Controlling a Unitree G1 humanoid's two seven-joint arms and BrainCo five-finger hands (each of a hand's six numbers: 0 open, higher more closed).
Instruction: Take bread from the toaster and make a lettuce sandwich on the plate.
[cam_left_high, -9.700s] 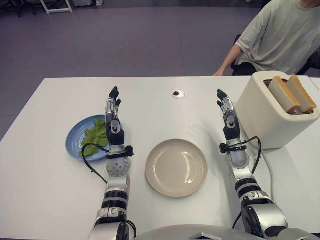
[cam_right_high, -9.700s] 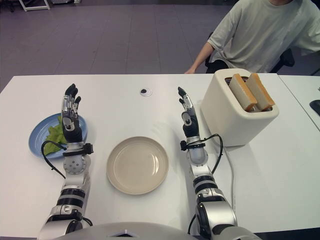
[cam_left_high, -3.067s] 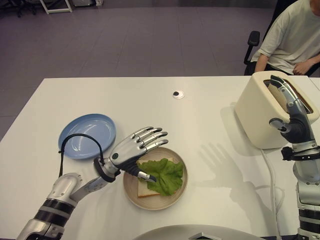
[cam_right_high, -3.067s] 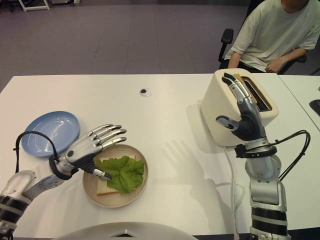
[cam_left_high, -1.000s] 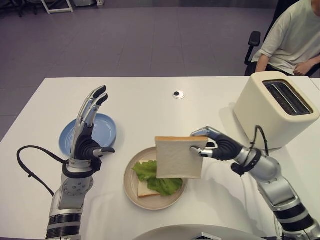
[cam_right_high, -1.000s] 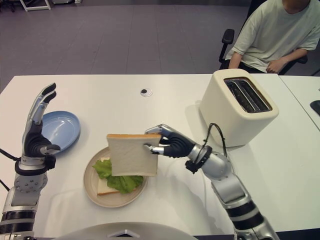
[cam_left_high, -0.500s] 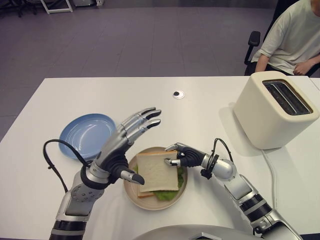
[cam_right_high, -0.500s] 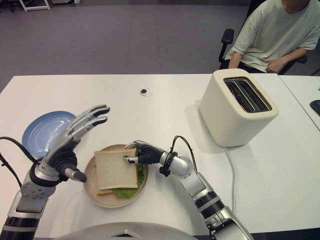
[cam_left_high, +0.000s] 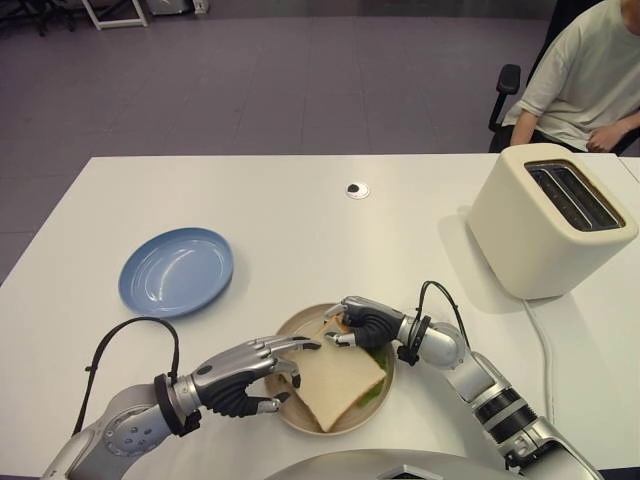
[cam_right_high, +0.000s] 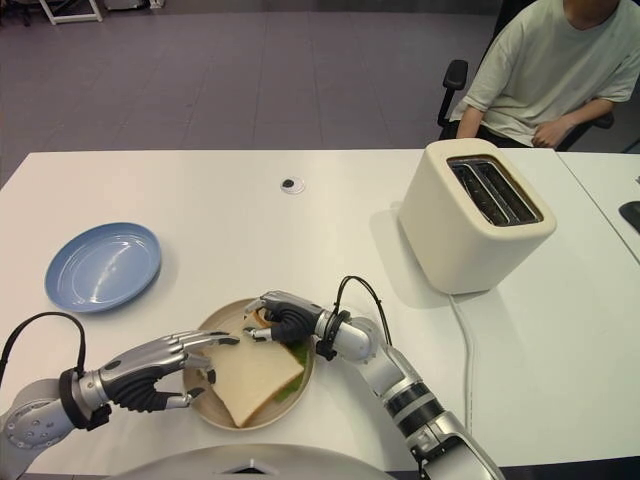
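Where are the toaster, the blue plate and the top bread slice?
toaster (cam_left_high: 515, 235), left eye view, on its side wall.
blue plate (cam_left_high: 176, 272), left eye view, on its bare middle.
top slice (cam_right_high: 258, 378), right eye view, on its flat face.

I look through two head eyes set side by side, facing forward and down; both share the same table (cam_left_high: 400, 230), toaster (cam_right_high: 470, 235) far right.

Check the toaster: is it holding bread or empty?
Empty. Both slots of the toaster show dark and bare from above, with no slice standing in them.
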